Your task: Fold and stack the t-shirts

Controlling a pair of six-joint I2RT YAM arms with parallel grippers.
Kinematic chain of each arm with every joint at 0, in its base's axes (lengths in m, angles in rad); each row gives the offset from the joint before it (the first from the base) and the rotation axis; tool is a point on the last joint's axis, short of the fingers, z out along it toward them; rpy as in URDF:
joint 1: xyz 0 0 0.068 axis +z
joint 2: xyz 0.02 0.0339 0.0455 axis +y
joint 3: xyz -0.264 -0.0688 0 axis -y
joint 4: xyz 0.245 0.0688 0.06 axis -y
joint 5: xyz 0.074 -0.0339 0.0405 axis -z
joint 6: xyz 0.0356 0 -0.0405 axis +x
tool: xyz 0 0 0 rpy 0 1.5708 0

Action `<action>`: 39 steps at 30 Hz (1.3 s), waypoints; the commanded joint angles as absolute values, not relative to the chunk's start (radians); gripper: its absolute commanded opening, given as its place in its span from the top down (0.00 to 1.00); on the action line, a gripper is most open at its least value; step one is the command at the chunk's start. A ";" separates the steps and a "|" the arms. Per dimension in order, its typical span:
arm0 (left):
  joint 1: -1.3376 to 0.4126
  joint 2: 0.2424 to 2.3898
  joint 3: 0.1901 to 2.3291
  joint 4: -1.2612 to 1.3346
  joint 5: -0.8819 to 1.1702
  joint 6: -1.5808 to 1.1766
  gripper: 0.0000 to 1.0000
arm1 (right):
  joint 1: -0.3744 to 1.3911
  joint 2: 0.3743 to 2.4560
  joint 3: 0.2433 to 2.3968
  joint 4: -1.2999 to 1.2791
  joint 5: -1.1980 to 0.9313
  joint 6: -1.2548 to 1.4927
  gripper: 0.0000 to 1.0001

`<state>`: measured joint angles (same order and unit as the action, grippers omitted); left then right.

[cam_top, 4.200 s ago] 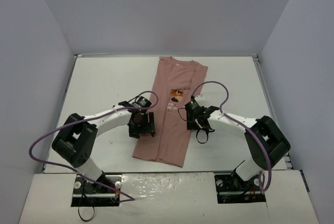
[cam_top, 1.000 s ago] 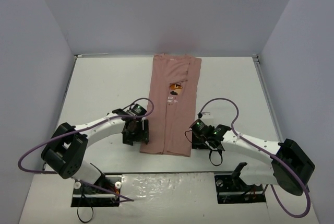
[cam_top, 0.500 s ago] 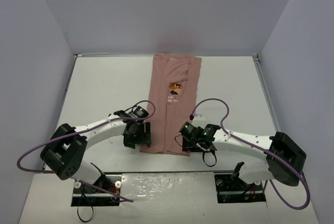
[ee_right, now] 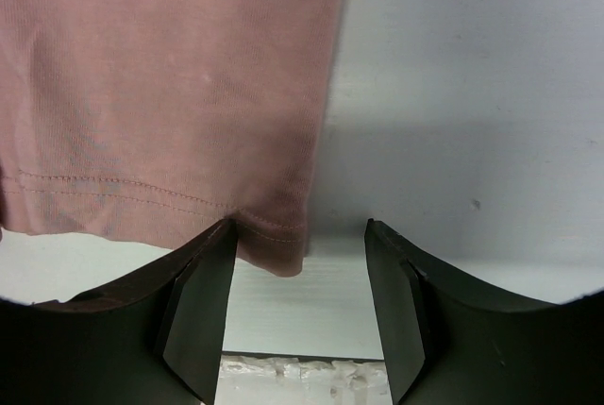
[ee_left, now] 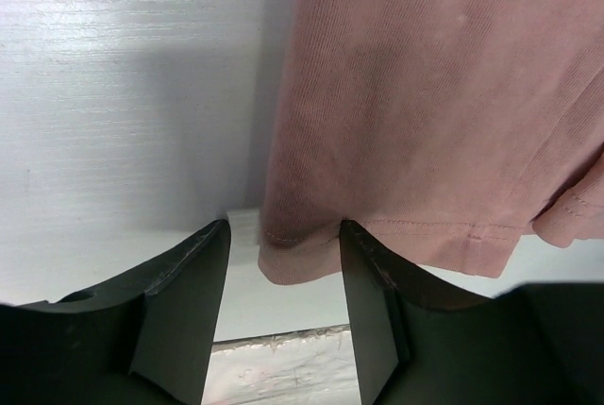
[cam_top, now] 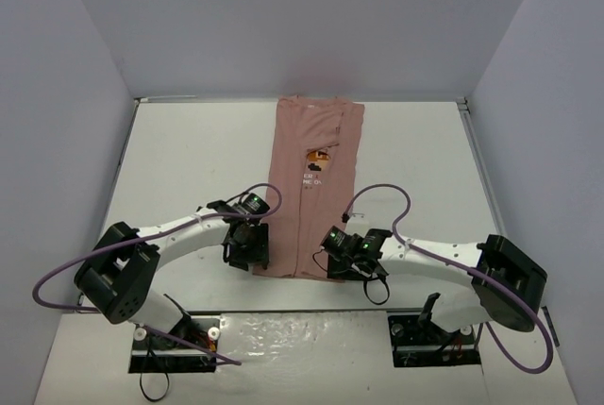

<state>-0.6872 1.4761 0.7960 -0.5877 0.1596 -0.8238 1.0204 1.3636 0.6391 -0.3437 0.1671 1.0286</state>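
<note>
The dusty-pink t-shirt [cam_top: 311, 188] lies flat as a long narrow strip, sides folded in, print facing up, hem toward the arms. My left gripper [cam_top: 253, 259] is open at the hem's left corner; in the left wrist view that corner [ee_left: 293, 259] sits between the two fingers [ee_left: 184, 301]. My right gripper [cam_top: 332, 268] is open at the hem's right corner; in the right wrist view the stitched corner [ee_right: 274, 240] lies between the fingers [ee_right: 203, 301]. Neither gripper has closed on the cloth.
The white table [cam_top: 189, 160] is walled by grey panels on three sides. Its near edge [cam_top: 302, 315] lies just below the shirt's hem. Purple cables loop off both arms.
The shirt has gone from slanted to straight. Both grippers moved from its middle down to the hem corners; in the last second the right one slid left onto the corner.
</note>
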 commanded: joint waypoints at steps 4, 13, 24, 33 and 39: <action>-0.698 1.511 0.753 -0.554 0.199 -0.821 0.67 | 1.051 1.409 0.595 -0.318 0.146 1.105 0.55; -0.698 1.434 0.767 -0.636 0.194 -0.788 1.00 | 1.062 1.301 0.547 -0.332 0.107 1.126 1.00; -0.696 1.297 0.788 -0.811 0.247 -0.754 1.00 | 1.131 1.176 0.616 -0.584 0.091 1.136 1.00; -0.590 1.416 1.089 -0.862 0.255 -0.662 1.00 | 0.915 1.268 0.856 -0.655 0.072 0.880 1.00; -0.476 1.580 1.316 -0.863 0.265 -0.569 1.00 | 0.745 1.400 1.032 -0.672 0.075 0.666 1.00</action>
